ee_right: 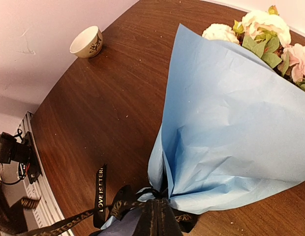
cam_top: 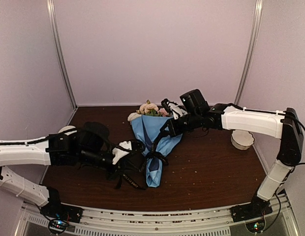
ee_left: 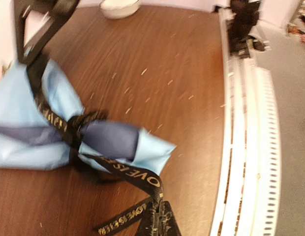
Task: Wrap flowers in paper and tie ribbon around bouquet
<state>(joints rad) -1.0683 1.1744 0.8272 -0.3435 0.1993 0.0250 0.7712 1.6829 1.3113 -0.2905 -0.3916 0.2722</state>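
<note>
Desk [cam_top: 206, 167] carries the bouquet [cam_top: 147, 133], lying flat between our two pincers, with the flowers [cam_top: 148, 108] at the end beyond the right pincer [ee_right: 157, 216]. The ribbon [ee_left: 140, 174] is knotted round its narrow waist. Right pincer pinches one tail just above the waist and left pincer [ee_left: 158, 222] pinches the other, low and to the side. We judge the opposed grips are there to cinch the knot.

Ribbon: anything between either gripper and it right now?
Nothing visible. The left gripper is shut on one tail of the ribbon and the right gripper on the other, each tail running clear to the knot at the narrow end of the bouquet. The small bowl sits well off to the side.
</note>
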